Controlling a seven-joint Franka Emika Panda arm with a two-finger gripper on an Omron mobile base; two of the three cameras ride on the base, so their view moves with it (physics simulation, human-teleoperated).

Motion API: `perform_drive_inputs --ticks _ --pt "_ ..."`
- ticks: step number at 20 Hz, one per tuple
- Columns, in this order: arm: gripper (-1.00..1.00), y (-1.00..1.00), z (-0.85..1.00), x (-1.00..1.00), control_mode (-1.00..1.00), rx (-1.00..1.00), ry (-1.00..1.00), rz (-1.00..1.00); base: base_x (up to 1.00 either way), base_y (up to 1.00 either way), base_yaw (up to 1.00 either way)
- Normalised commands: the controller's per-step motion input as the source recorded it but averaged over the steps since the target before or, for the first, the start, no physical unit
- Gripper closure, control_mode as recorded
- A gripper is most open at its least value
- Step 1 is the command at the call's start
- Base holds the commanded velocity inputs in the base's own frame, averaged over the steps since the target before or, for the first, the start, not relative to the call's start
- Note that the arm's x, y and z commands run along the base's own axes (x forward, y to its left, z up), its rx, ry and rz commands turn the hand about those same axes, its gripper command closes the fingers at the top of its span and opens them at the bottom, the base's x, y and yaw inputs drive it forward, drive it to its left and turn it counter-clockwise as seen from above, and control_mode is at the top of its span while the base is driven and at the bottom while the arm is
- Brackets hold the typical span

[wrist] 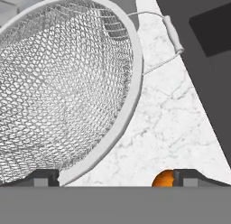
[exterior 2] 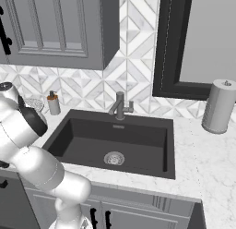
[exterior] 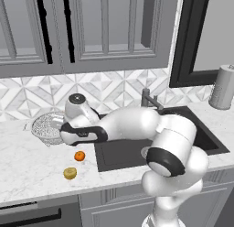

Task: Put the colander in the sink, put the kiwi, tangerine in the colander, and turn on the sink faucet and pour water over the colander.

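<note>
While end effector point(wrist: 115, 177) stands spread, empty | colander point(wrist: 63, 87) rim passes between its fingertips | tangerine point(wrist: 163, 178) beside one tip

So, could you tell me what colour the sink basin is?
Dark charcoal; the sink shows best in the right base view.

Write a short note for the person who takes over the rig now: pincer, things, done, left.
Pincer: open, holds nothing, its fingertips astride the colander rim.
Colander: on the counter left of the sink, not yet lifted.
Tangerine and kiwi: on the counter in front of the colander, kiwi nearer the edge.
Faucet: no water visible.
Done: nothing.
Left: colander into sink, both fruits in, water on.
</note>
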Motion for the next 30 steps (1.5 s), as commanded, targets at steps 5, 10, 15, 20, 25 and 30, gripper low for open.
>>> perform_drive_inputs --ticks 5,10,15,20,25,30 --pt "-1.0 0.0 -0.15 0.09 -1.0 0.0 0.02 0.0 0.0 0.0 0.0" --pt "-1.0 0.0 -0.07 0.14 -1.0 0.0 0.0 0.0 0.0 0.0 0.0" --pt "-1.0 0.0 -0.08 0.17 -1.0 0.0 0.02 0.0 0.0 0.0 0.0" --pt "-1.0 0.11 -0.07 0.26 -1.0 0.0 0.01 0.0 0.0 0.0 0.0" --pt "-1.0 0.1 -0.1 0.2 -1.0 0.0 0.01 0.0 0.0 0.0 0.0" --pt "-1.0 0.07 -0.26 0.0 -1.0 0.0 0.04 -0.01 0.0 0.0 0.0"
